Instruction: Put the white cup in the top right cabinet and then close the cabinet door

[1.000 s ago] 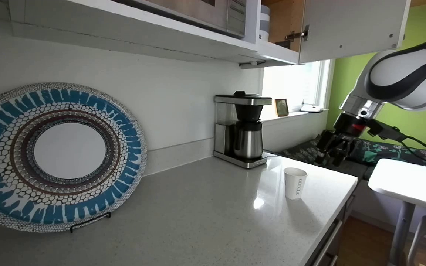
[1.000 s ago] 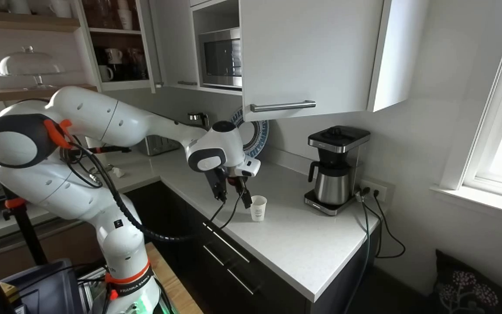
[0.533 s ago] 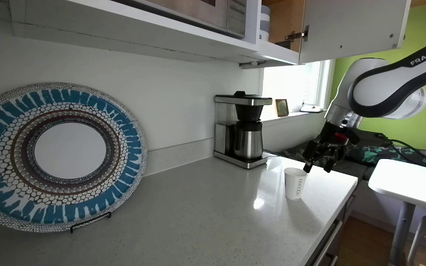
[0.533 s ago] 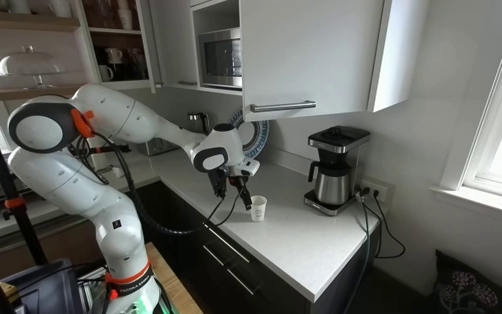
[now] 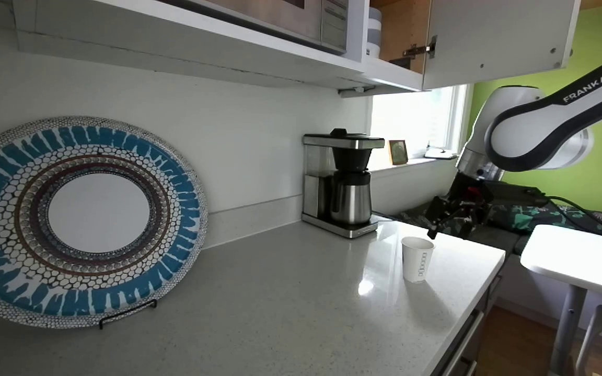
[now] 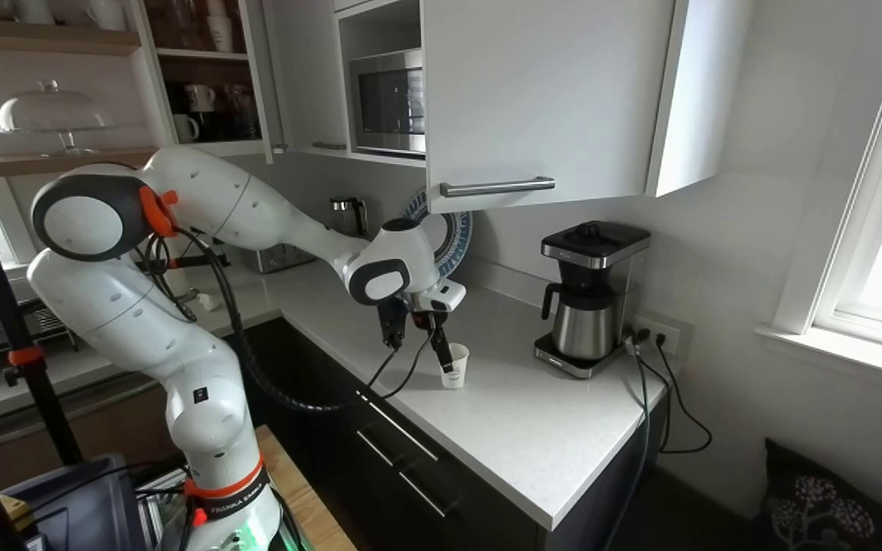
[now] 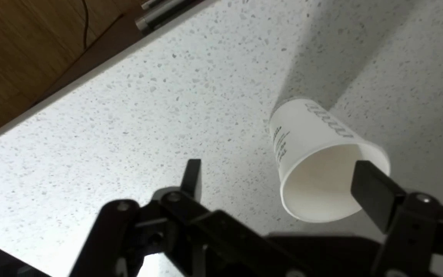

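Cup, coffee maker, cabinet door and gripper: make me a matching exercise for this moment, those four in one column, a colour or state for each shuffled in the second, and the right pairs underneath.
Column one
1. Cup
2. Coffee maker
3. Cabinet door
4. Gripper

Column two
A. Jaws apart, gripping nothing
B. Swung open
C. White with print on its side, standing upright on the counter
D. Black and steel, near the wall

Right pairs
1-C
2-D
3-B
4-A
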`<state>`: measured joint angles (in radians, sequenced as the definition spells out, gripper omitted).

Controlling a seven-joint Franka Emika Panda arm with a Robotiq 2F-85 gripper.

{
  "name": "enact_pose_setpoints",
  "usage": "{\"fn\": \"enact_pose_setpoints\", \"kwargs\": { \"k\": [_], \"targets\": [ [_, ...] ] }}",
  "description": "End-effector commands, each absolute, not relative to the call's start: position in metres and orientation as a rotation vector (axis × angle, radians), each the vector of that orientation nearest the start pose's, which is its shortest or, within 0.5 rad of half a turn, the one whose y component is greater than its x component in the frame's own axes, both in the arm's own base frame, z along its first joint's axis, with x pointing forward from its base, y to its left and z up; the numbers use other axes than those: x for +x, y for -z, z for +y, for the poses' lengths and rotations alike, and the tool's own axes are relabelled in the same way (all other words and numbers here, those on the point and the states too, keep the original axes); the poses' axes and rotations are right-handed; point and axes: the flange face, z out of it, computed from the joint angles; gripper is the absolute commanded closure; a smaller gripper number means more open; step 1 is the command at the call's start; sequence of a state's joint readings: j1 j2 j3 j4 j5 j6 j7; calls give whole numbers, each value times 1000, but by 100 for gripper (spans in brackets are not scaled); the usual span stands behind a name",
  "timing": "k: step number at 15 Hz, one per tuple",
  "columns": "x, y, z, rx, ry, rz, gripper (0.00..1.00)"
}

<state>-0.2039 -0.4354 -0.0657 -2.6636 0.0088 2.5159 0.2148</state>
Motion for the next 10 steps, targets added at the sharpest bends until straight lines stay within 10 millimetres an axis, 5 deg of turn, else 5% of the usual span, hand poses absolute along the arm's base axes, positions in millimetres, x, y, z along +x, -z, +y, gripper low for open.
{"fn": "enact_pose_setpoints", "kwargs": {
  "k": [1, 5, 7, 10],
  "targets": [
    [408, -389, -107, -2964, 467, 866, 0],
    [418, -373, -98, -2938, 455, 919, 0],
    [420, -367, -96, -2933, 439, 921, 27],
    [423, -363, -96, -2921, 425, 936, 51]
  ]
}}
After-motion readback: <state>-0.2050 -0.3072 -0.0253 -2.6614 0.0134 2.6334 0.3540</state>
